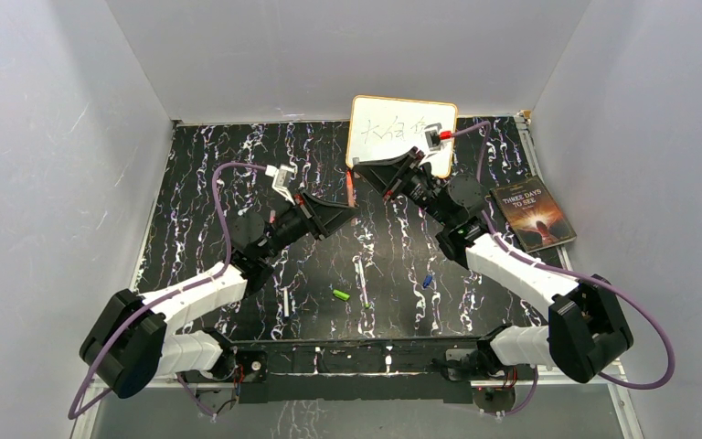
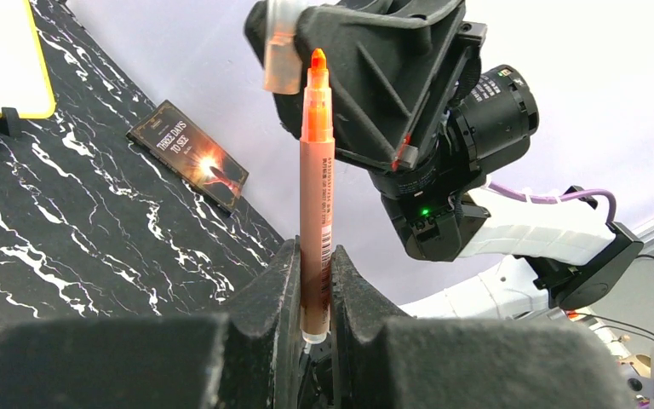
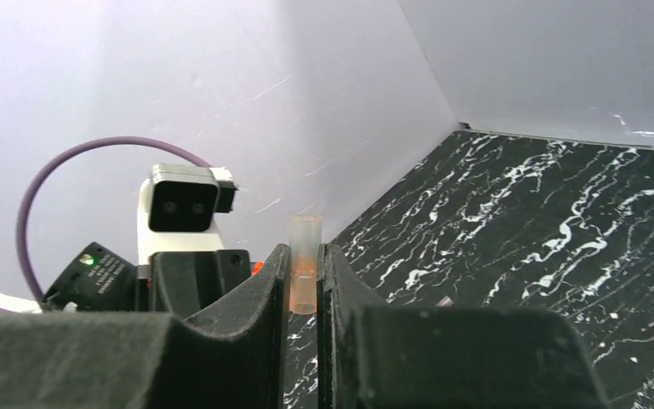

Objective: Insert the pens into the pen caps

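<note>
Both arms raised and bent toward each other, left gripper (image 2: 313,256) clamped on orange pen (image 2: 316,170) standing out beyond its jaws, right gripper (image 3: 304,260) just beyond that tip, pinching pale orange cap (image 3: 305,234)

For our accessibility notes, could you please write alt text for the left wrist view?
The left claw is shut on an upright orange pen, whose tip sits just right of a translucent cap held in the right claw above. Behind lie a black marbled table, a book and the yellow-framed corner of a whiteboard.
</note>
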Action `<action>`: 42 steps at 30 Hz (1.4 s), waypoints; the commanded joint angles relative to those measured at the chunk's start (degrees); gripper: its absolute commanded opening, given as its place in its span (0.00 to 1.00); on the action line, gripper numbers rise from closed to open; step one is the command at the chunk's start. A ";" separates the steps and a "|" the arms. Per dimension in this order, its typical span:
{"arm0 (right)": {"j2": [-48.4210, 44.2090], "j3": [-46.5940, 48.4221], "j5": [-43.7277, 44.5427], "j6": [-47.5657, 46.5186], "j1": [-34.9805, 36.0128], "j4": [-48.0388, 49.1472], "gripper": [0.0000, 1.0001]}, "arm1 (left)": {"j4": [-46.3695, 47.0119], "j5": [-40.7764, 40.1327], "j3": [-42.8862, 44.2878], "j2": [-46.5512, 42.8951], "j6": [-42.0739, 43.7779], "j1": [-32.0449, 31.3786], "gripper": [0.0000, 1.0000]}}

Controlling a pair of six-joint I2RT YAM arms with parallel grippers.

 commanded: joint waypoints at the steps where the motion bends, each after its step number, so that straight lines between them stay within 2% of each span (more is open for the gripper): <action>1: -2.10 1.66 -2.01 1.81 -0.05 6.68 0.00 | 3.97 -2.29 1.11 -0.49 0.51 -0.99 0.00; 8: -3.67 3.11 -3.20 0.60 -0.07 4.94 0.00 | 2.26 -1.58 2.10 -0.32 2.24 -1.31 0.00; 25: -0.02 6.66 -4.98 -2.53 -0.06 3.96 0.00 | 0.28 0.50 3.03 -0.19 4.63 -2.18 0.00; 34: 0.11 6.10 -5.68 -2.24 -0.05 4.37 0.00 | -4.85 -0.37 4.36 -3.02 8.05 -2.18 0.00; 42: -0.96 4.49 -5.68 -2.59 -0.05 3.65 0.00 | -5.67 -0.24 4.72 -3.41 8.64 -2.18 0.00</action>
